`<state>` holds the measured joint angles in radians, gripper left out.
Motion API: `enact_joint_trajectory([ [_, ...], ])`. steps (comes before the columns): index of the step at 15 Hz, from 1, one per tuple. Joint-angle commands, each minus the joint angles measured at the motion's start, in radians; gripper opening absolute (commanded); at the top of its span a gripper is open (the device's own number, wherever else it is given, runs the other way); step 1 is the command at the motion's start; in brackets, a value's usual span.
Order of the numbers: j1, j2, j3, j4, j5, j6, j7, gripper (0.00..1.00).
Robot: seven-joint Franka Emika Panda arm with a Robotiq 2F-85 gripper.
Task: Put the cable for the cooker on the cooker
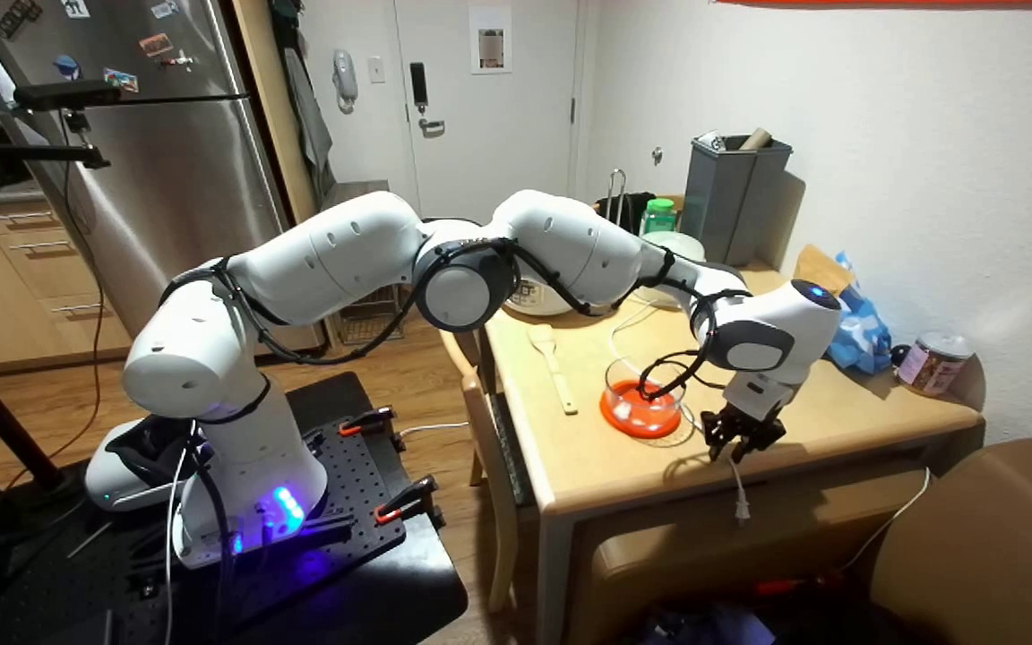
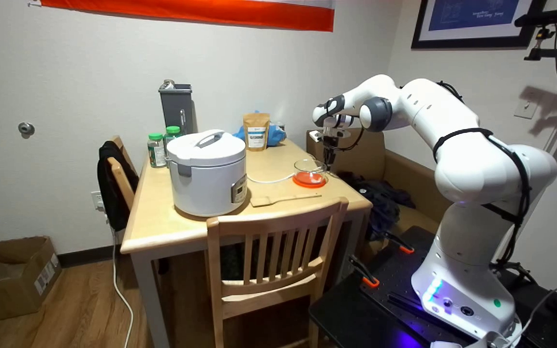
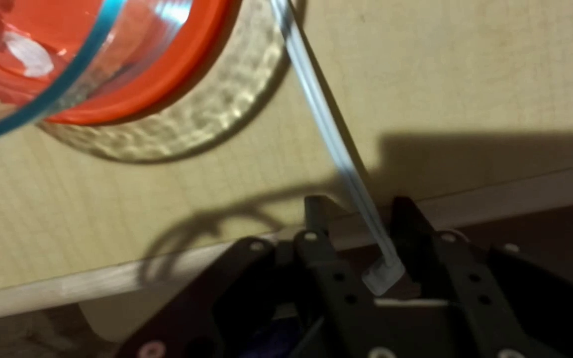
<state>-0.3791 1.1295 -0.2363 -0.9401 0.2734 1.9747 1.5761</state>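
Note:
The white cooker [image 2: 208,181] stands on the table in an exterior view, lid shut; its lower front [image 1: 537,300] also shows in an exterior view, mostly hidden behind the arm. The pale cable [image 3: 324,117] runs along the tabletop past the glass bowl and over the table edge. Its plug [image 1: 742,511] hangs below the edge; in the wrist view the plug end [image 3: 385,276] lies between the fingers. My gripper [image 3: 358,211] is open at the table's edge, pointing down. The cable passes between the spread fingers, nearer the right one; contact with it is unclear. The gripper shows in both exterior views [image 1: 727,448] [image 2: 328,166].
A glass bowl on a red lid [image 1: 641,410] stands beside the gripper, over a hammered gold mat [image 3: 217,107]. A wooden spatula [image 1: 554,367], a brown pouch [image 2: 256,131] and green-capped jars [image 2: 156,150] are on the table. A brown sofa [image 1: 986,528] and a wooden chair [image 2: 278,220] stand beside it.

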Motion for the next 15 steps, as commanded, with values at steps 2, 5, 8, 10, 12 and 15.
enact_joint_trajectory([
  [2, -0.017, 0.023, 0.009, 0.047, 0.009, -0.038, 0.005, 0.02],
  [5, -0.020, 0.022, 0.009, 0.045, 0.012, -0.035, 0.008, 0.00],
  [8, -0.020, 0.018, 0.006, 0.044, 0.014, -0.030, 0.013, 0.02],
  [10, -0.024, 0.000, 0.008, 0.040, 0.022, -0.024, 0.014, 0.02],
  [12, -0.029, -0.029, 0.013, 0.035, 0.033, -0.024, 0.005, 0.02],
  [15, -0.018, -0.071, 0.001, 0.034, 0.017, -0.030, -0.009, 0.02],
])
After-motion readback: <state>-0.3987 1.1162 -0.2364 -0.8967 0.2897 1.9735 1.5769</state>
